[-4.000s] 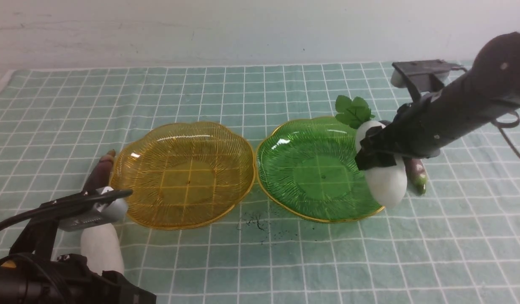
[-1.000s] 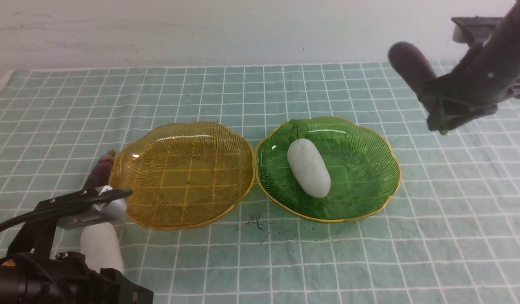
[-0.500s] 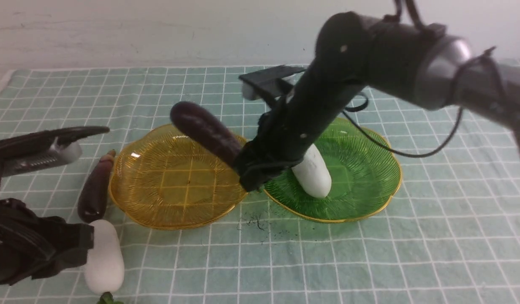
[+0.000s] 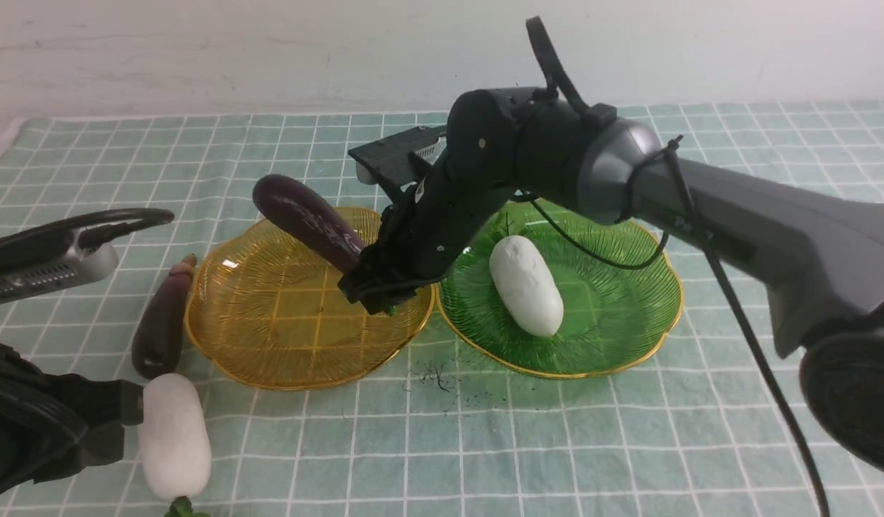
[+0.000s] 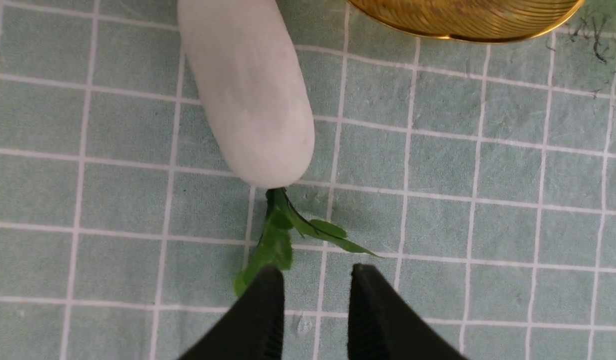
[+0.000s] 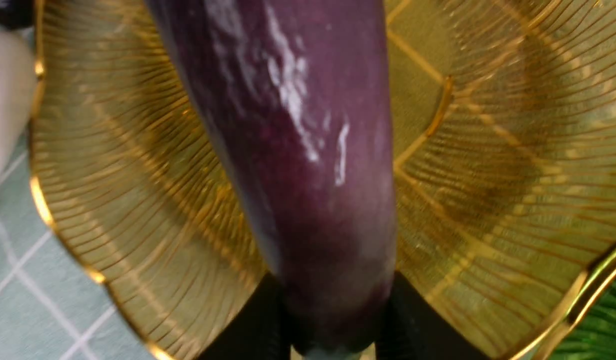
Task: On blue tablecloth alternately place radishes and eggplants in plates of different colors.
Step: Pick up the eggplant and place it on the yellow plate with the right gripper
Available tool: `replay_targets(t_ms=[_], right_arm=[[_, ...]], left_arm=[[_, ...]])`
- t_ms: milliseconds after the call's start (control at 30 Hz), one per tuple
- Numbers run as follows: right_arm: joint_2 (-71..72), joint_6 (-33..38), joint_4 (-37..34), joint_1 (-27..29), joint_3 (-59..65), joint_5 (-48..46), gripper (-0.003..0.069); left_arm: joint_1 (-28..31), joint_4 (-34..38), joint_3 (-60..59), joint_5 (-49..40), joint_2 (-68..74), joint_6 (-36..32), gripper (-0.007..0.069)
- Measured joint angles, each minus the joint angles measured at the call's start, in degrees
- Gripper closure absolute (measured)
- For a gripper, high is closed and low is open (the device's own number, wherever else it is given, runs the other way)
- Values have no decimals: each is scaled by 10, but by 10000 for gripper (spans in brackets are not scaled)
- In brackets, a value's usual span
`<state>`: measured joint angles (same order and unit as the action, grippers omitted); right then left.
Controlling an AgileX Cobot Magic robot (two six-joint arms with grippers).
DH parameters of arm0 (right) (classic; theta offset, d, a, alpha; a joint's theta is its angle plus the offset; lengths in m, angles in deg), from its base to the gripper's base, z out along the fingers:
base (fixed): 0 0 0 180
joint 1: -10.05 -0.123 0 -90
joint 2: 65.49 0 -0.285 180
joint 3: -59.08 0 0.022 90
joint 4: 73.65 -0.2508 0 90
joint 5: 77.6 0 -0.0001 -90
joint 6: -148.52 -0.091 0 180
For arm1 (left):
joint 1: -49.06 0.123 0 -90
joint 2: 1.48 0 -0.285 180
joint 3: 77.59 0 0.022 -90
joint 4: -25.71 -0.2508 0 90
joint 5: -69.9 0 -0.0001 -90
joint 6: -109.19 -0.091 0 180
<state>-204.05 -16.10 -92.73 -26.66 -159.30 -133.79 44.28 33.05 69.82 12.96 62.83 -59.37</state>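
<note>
**Right arm holds an eggplant over the amber plate, left arm idles by a radish**

Going left to right; the left gripper hangs well above the blue tablecloth with its jaws a small gap apart and nothing between them; the fingertips are well above the leaf tuft of the loose radish, which lies flat on the cloth just in front of the loose eggplant. That eggplant rests beside the left rim of the amber plate, stem end pointing away from the robot.

Over the amber plate, the right gripper is clamped on one end of the held eggplant; the rest sticks up and to the left, tilted, clear of the plate.

There's a scatter of dark specks on the cloth in front of where the two plates meet.

The green plate touches the amber one on its right; the plated radish lies in its middle, angled, leaves at the far end.
</note>
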Motion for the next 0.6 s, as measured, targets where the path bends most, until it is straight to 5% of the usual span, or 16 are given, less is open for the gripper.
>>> replay_targets(t_ms=[333,600], right_arm=[[-25,-18,45,0,0,48,442],[-32,-28,78,0,0,47,111]], left_arm=[[0,0,0,0,0,0,452],[0,0,0,0,0,0,414]])
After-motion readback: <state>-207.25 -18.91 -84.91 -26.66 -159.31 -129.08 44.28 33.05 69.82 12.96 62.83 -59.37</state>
